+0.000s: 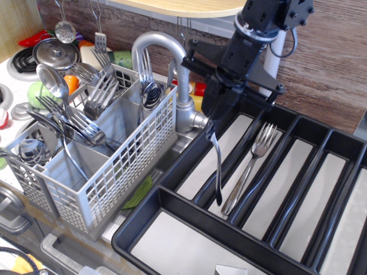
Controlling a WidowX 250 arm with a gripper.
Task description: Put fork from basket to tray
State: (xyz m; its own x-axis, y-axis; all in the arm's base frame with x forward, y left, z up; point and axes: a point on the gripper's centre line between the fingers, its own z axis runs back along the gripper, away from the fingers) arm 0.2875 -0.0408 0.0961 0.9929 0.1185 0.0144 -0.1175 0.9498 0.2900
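Observation:
My black gripper (213,114) is shut on the tine end of a steel fork (217,163). The fork hangs almost straight down, its handle tip just above the divider between the first and second long slots of the black tray (172,197). A second fork (250,167) lies flat in the second slot, tines toward the wall. The light grey lattice basket (123,169) stands to the left and holds several more forks (102,91) and spoons.
A steel tap (172,69) curves up between basket and tray, just left of my gripper. A white post (274,63) stands behind the tray. A pot lid and toy vegetables (54,54) sit at the far left.

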